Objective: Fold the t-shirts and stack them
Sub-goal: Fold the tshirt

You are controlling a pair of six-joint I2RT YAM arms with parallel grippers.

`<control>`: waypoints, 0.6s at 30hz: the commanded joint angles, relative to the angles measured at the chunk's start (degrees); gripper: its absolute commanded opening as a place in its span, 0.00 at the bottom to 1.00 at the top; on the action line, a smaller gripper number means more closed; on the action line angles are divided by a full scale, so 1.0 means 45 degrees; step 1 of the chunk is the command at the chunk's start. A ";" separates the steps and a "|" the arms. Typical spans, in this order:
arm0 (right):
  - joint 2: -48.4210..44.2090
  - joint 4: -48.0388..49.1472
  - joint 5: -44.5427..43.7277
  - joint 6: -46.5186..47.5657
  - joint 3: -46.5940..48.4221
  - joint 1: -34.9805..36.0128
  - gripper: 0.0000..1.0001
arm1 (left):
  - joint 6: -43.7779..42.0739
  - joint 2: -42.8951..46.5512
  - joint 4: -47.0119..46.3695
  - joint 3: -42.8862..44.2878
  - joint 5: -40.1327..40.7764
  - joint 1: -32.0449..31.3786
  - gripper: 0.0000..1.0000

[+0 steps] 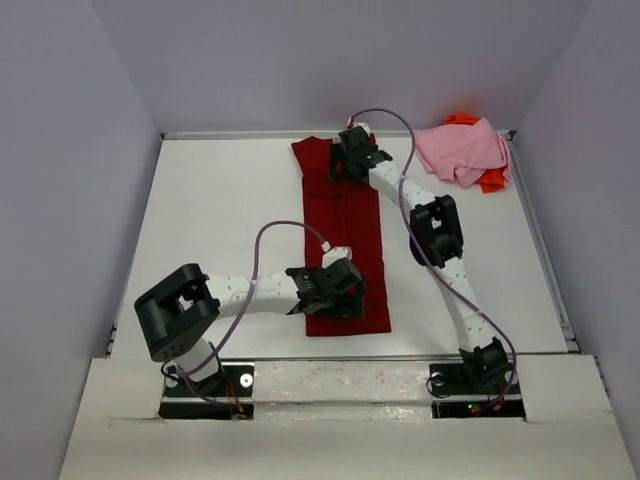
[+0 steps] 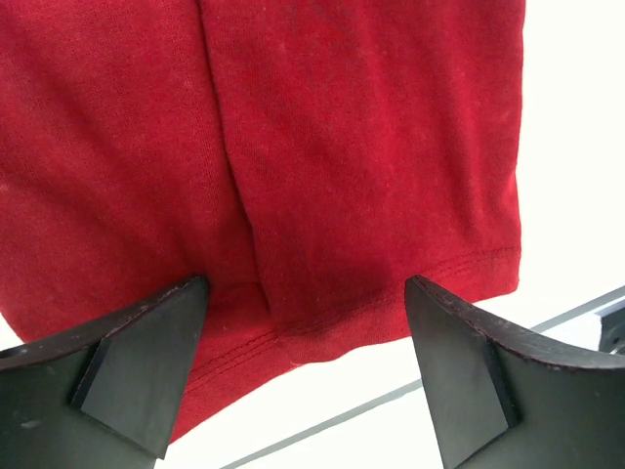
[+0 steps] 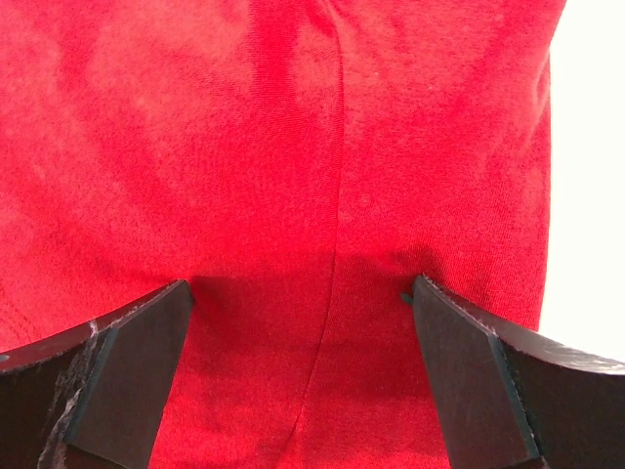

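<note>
red shirt (image 1: 345,235) lies flat as a long strip. left gripper (image 2: 305,366) gapes empty over its near hem, right gripper (image 3: 303,371) same at the far end, looks set for an end-to-end fold. pink shirt (image 1: 462,150) and orange shirt (image 1: 491,181) wait far right.

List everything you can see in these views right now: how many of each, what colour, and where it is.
dark red t-shirt: one, dark red, folded into a long strip down the middle of the table
pink t-shirt: one, light pink, crumpled in the far right corner
orange t-shirt: one, bright orange, under the pink t-shirt, only edges showing
table: one, white, walled on three sides
cables: two, purple, one looping along each arm
left gripper: one, black fingers, open at the strip's near end
right gripper: one, black fingers, open at the strip's far end
</note>
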State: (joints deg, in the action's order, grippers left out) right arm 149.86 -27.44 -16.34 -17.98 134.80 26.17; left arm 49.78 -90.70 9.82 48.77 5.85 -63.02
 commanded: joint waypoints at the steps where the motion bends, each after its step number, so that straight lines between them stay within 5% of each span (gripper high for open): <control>1: -0.1133 -0.0152 0.0893 0.0283 0.0335 -0.0074 1.00 | -0.0650 -0.0158 0.2483 0.0171 0.0223 -0.0155 0.98; 6: -0.3454 -0.0132 0.2454 0.1610 0.1819 -0.0074 1.00 | -0.2579 0.0328 0.4760 0.3412 0.1781 -0.0174 0.99; 10: -0.6694 0.0120 0.3512 0.2683 0.1804 -0.0074 1.00 | -0.3539 0.0934 0.7012 0.7858 0.3152 0.0098 0.99; 14: -1.0963 0.0278 0.2448 0.2960 -0.1095 -0.0074 1.00 | -0.4088 0.2453 0.7175 0.9805 0.3485 0.1521 0.99; 18: -1.4636 0.0258 0.0372 0.3077 -0.5105 -0.0074 1.00 | -0.4889 0.4448 0.4892 0.8658 0.1440 0.5033 0.99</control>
State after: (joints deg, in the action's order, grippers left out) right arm 95.15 -24.80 -6.61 -6.35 124.75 26.15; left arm 33.01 -79.42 34.85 90.48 15.79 -52.51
